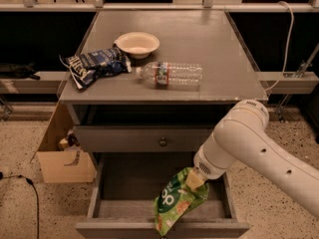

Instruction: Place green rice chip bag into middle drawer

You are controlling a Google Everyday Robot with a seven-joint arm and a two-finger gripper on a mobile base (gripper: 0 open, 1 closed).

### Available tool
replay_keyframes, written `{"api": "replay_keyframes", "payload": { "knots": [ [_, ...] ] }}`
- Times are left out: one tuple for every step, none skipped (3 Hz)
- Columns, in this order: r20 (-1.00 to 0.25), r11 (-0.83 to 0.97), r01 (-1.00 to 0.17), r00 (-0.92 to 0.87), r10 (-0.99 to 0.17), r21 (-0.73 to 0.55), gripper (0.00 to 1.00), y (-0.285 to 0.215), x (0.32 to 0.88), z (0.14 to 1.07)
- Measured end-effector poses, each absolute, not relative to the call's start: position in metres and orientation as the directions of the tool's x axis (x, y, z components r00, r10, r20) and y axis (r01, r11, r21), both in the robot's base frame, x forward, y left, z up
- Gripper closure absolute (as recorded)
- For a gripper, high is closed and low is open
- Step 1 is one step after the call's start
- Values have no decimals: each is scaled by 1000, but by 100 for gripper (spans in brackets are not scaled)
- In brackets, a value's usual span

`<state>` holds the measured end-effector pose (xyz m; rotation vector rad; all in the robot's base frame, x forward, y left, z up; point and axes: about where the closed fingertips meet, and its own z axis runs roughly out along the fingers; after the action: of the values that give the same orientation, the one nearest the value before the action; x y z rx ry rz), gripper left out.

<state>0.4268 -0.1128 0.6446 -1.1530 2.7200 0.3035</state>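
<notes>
Green rice chip bag (175, 202) hanging over the front right part of the open middle drawer (130, 182), lower end overlapping its front rim. Claw (195, 179) above the right half of that drawer, clamped shut on the top edge of the green rice chip bag. Just above the drawer, a closed drawer front (163, 142); higher, the surface (209, 39) with a bowl (137, 44), a plastic bottle (172, 75) on its side and a dark blue chip bag (94, 64). Left of the drawer, a cardboard box (62, 158).
</notes>
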Motion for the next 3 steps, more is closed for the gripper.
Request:
{"api": "replay_keyframes", "payload": {
  "knots": [
    [-211, 693, -705, -708, -674, 151, 100, -104, 451, 628],
    [-175, 731, -650, -760, -626, 207, 100, -114, 476, 598],
    [-171, 747, -629, -777, -606, 216, 100, -120, 483, 593]
  ]
}}
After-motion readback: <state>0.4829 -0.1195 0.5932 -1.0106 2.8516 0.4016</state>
